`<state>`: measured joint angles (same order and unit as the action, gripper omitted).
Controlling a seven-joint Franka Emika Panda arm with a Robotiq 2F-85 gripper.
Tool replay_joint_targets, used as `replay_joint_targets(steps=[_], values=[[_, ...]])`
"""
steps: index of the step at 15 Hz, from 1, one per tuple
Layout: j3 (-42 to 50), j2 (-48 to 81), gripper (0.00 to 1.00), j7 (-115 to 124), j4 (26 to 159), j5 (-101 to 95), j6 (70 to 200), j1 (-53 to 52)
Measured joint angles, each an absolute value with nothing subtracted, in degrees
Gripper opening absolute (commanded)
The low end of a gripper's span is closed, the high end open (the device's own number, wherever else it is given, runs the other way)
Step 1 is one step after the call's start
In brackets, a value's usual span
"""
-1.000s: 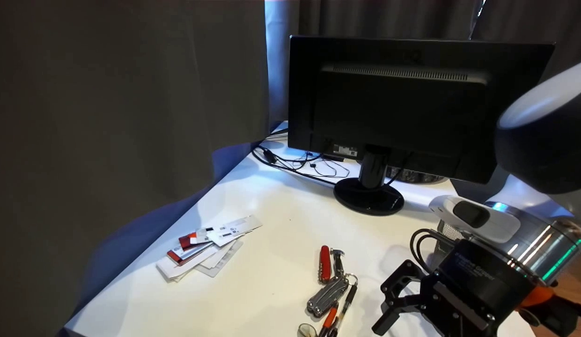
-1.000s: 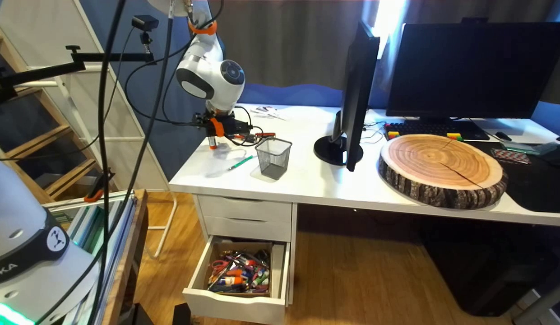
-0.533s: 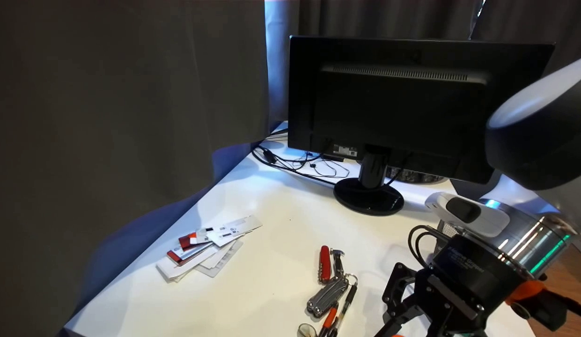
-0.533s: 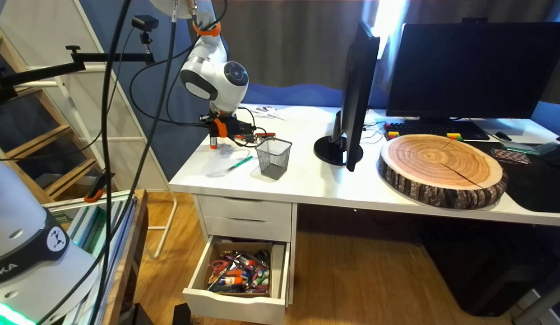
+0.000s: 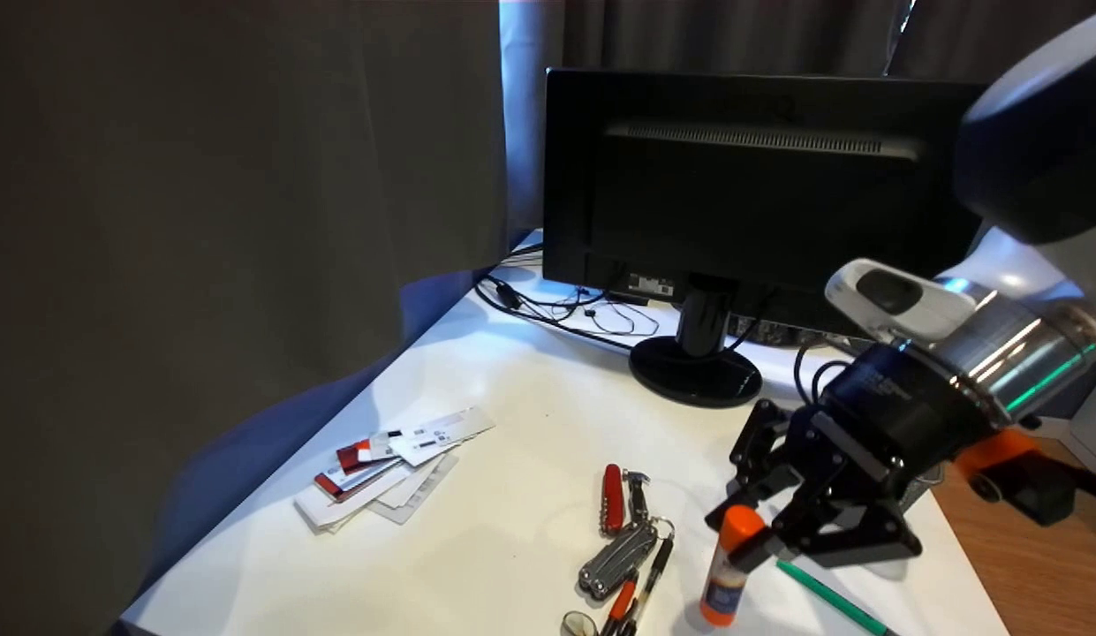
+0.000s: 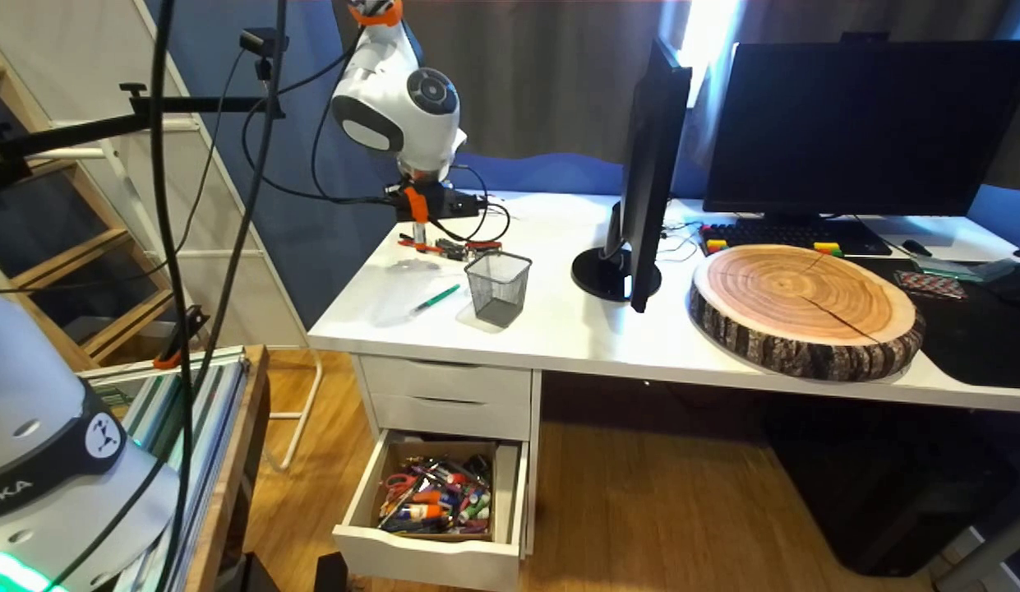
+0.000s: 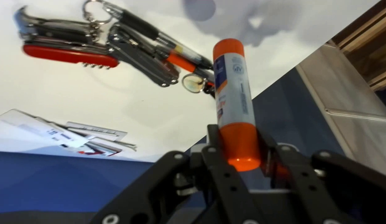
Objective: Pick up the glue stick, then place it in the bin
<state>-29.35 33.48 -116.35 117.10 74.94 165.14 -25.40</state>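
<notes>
Raised since half a second ago, the gripper [image 7: 239, 140] has the glue stick [image 7: 234, 84] pinched by one orange end, seemingly clear of the desk [image 6: 551, 238]. Picking, I'd say, is done; placing remains, the bin [image 6: 499, 288] at about four o'clock in an exterior view.

right of centre in the wrist view, the glue stick [image 7: 235, 90] looks like smooth plastic — orange ends, the lower one glossy, with a printed label between. the gripper [image 7: 239, 138], lower in that frame, is mostly matt black. in an exterior view, near the centre, the bin [image 6: 499, 288] looks like metal mesh; at right, the wood slice [image 6: 805, 296] has a smooth sawn face and rough bark. in an exterior view, at left, the curtain [image 5: 247, 221] is dull cloth — and at lower centre the multitool [image 5: 618, 561] shines like metal.
</notes>
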Motion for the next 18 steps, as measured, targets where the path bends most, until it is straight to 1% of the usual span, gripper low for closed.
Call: replay_joint_targets(steps=[7,10,14,18], values=[[-29.2,17.9,0.09,-109.4,125.3,80.4,179.2,-24.5],[-28.9,12.8,0.09,-107.8,129.6,82.5,183.3,-23.4],[-28.2,9.7,0.09,-107.5,132.0,86.1,184.9,-21.2],[-27.1,10.5,0.09,-107.5,132.1,88.1,184.9,-19.4]])
